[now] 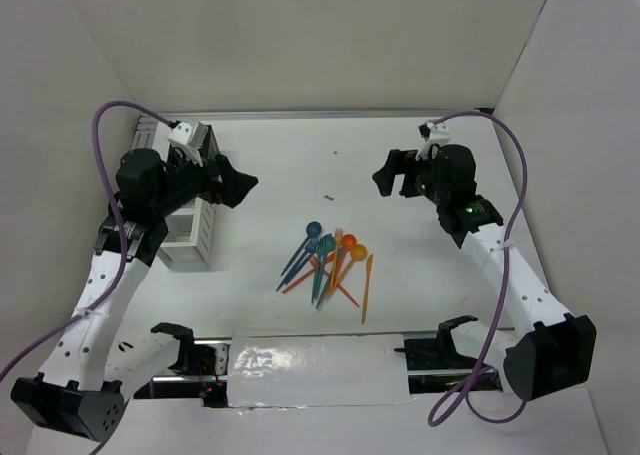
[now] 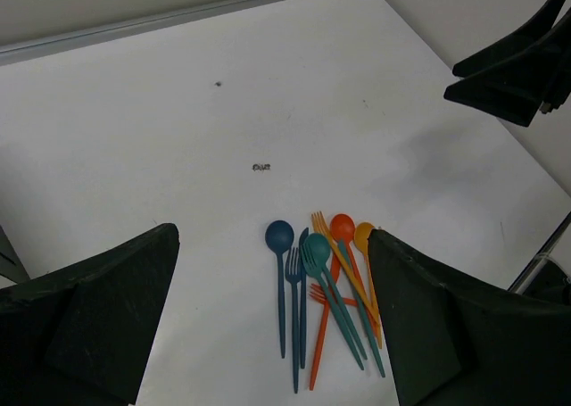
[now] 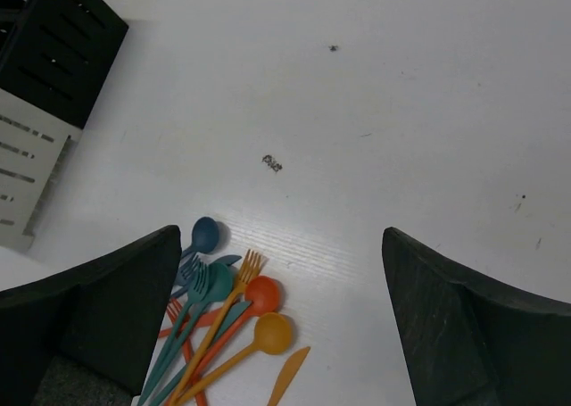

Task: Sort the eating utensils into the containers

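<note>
You have the white bench (image 1: pixel 300 155) under both arms. The left arm (image 1: pixel 100 275) leans over the containers at the left side, where the white bin (image 1: pixel 190 237) stands on the bench; the right wrist view shows the black bin (image 3: pixel 62 40) directly beside it. The right arm (image 1: pixel 510 275) reaches in from the right side. The left end effector (image 1: pixel 238 185) is released, its fingers (image 2: pixel 89 317) are spread wide and nothing is between them. The right end effector (image 1: pixel 385 175) is released in the same way and also holds nothing. The utensils (image 1: pixel 328 265) lie in a loose crossed pile in the middle of the bench, between both end effectors and well apart from the bins. A blue spoon (image 2: pixel 279 236) lies at the left edge of the pile, and an orange knife (image 1: pixel 367 290) lies at the right edge. A small dark speck (image 1: pixel 328 197) is on the bench behind the pile.
</note>
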Robot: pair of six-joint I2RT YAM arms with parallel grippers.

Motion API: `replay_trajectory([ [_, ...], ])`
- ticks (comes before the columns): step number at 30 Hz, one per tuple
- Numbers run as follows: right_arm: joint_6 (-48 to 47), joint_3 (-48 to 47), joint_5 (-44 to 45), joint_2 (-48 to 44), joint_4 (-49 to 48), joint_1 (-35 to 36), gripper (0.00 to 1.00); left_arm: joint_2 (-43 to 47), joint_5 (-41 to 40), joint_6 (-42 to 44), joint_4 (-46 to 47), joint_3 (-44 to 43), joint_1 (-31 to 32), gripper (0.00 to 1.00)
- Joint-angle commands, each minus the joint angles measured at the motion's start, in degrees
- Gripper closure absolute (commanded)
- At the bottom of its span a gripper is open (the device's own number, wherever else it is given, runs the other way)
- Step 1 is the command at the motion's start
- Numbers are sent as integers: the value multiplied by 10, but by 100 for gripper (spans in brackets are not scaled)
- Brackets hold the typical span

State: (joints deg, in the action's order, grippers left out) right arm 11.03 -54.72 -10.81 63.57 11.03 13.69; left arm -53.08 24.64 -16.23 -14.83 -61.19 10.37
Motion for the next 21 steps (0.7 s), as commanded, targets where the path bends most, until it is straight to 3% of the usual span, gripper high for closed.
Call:
replay_trajectory([
  [1,16,0,39,-3,-3,5,0,-26,36,31,-14,-33,-2,0],
  [9,58,40,66,-6,-10,5,0,-55,99,61,-13,-31,-3,1],
  [13,74,70,85,-13,-22,5,0,-132,95,73,-68,-75,17,1],
  [17,89,102,85,-6,-54,5,0,-260,35,77,-164,-191,89,7],
  [21,95,107,85,12,-61,0,0,-322,-51,81,-160,-195,143,10],
])
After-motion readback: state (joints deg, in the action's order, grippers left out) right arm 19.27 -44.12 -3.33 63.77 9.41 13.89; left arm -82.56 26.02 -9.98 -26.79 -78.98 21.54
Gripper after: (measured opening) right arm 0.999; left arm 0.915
